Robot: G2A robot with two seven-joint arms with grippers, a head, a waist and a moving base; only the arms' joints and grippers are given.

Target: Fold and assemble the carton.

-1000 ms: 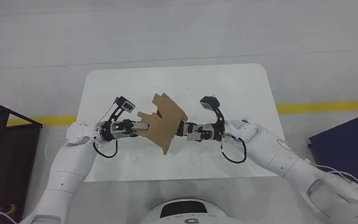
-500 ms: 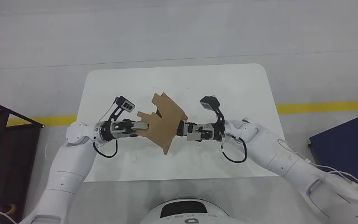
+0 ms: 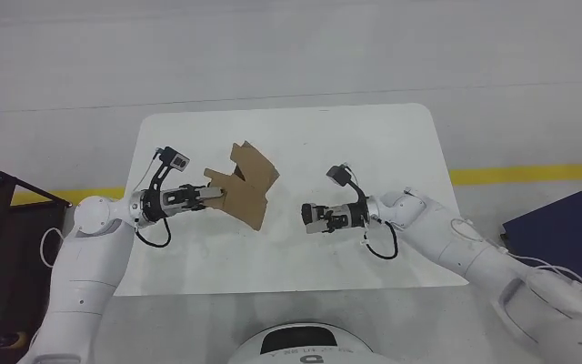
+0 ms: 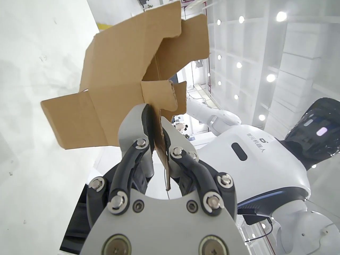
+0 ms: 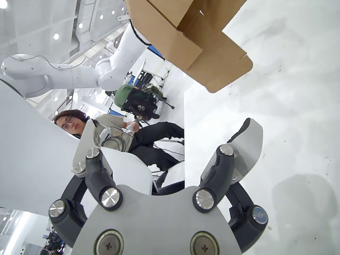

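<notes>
The brown cardboard carton hangs half folded above the left middle of the white table, its flaps sticking out. My left gripper is shut on one of the flaps at the carton's left side; in the left wrist view the pads pinch the cardboard edge of the carton. My right gripper stands open and apart from the carton, to its right, with nothing between its fingers. The right wrist view has the carton ahead of the open jaws.
Bare white table top lies around both arms, with more free room at the back and right. A dark rack stands off the table's left edge. A yellow floor line runs beneath the table.
My right gripper has let go of the carton and drawn back to the right. The left arm has carried the carton leftward and turned it.
</notes>
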